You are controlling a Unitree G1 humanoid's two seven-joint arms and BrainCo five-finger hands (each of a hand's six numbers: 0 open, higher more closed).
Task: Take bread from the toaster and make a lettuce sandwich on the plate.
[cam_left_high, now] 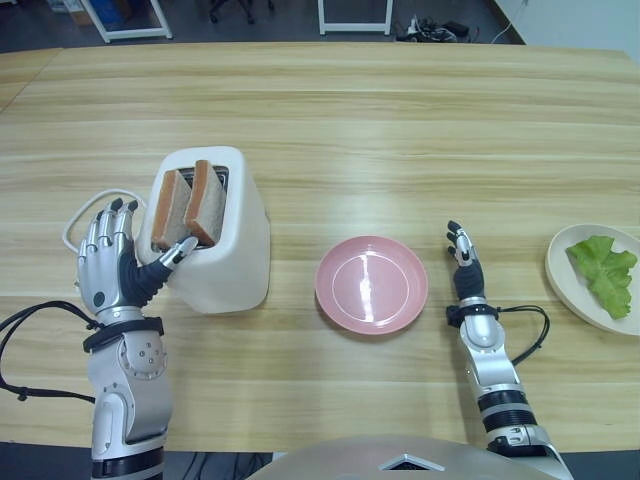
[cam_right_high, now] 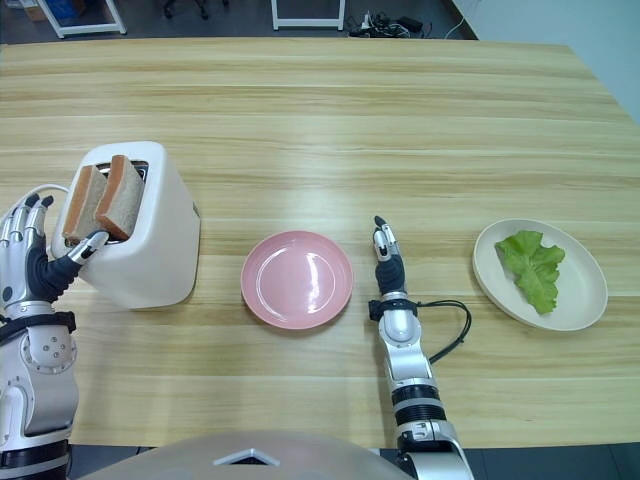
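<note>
Bread (cam_left_high: 188,205) sits in the toaster (cam_left_high: 235,250) by the left hand (cam_left_high: 108,268), fingers (cam_left_high: 100,235) apart; plate (cam_left_high: 371,284), open-fingered right hand (cam_left_high: 465,265), lettuce (cam_left_high: 605,270) lie rightward.

Head stereo pair, steeply downward, near, sharing one table (cam_left_high: 400,120)

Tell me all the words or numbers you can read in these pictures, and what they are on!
None: no word, number or sign can be read here.
The white toaster shows plain sides, with no label in sight.
The pink plate and the cream plate under the lettuce bear no print.
The wooden table carries no writing.
</note>
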